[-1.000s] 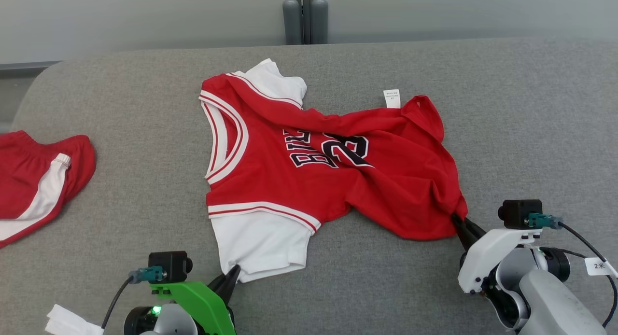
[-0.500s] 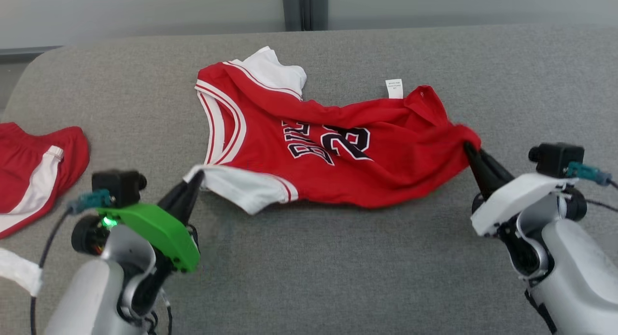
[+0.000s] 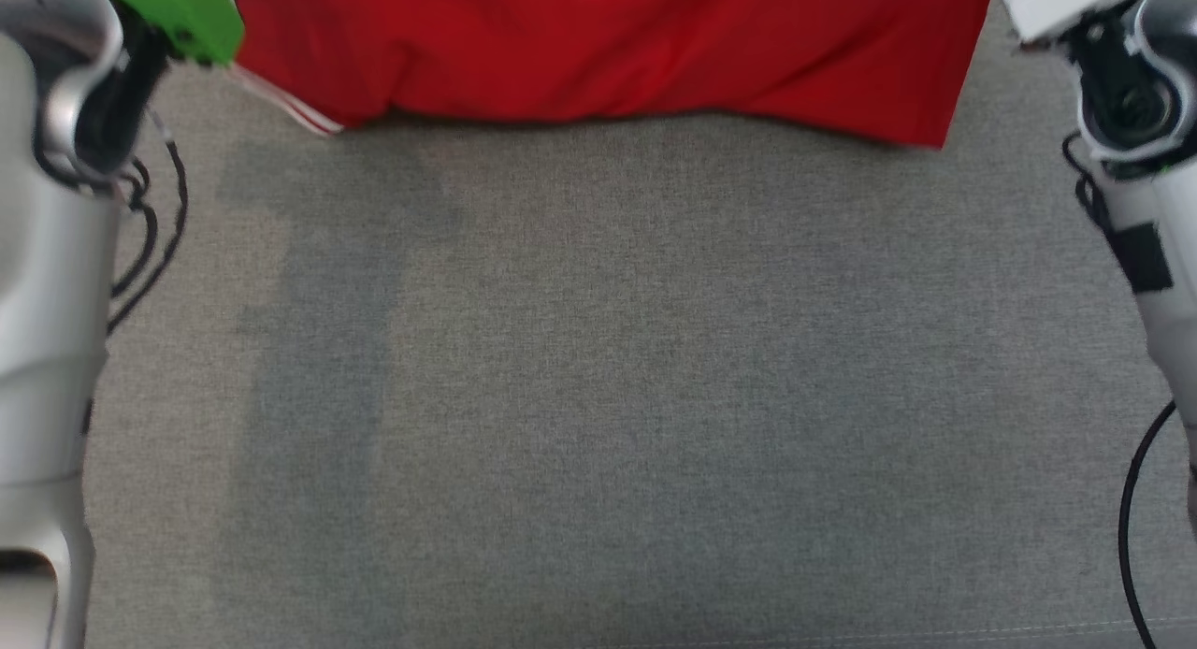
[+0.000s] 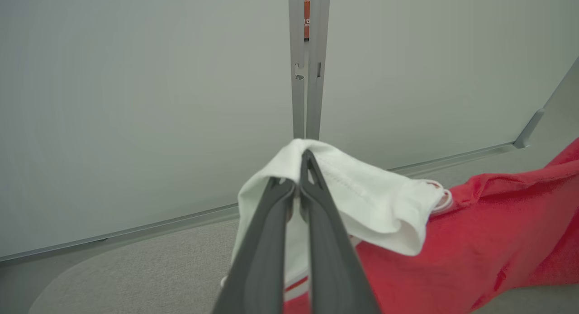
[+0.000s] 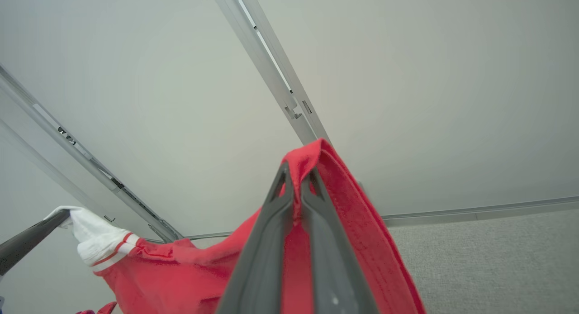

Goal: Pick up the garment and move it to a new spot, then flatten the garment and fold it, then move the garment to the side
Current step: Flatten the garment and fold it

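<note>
Red garment (image 3: 608,50) between left gripper (image 4: 295,180) and right gripper (image 5: 297,180), apparently aloft.

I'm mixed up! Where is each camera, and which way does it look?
Head view: on the head, looking down at the grey table; both forearms flank the garment.
Left wrist view: on the left wrist, facing the wall; left end effector pinches the white sleeve.
Right wrist view: on the right wrist, tilted up at the wall; right end effector pinches the red hem.
Shared: both wrist views show the wall post.

Grey fabric surface (image 3: 598,396) meets a pale wall (image 4: 135,101).
</note>
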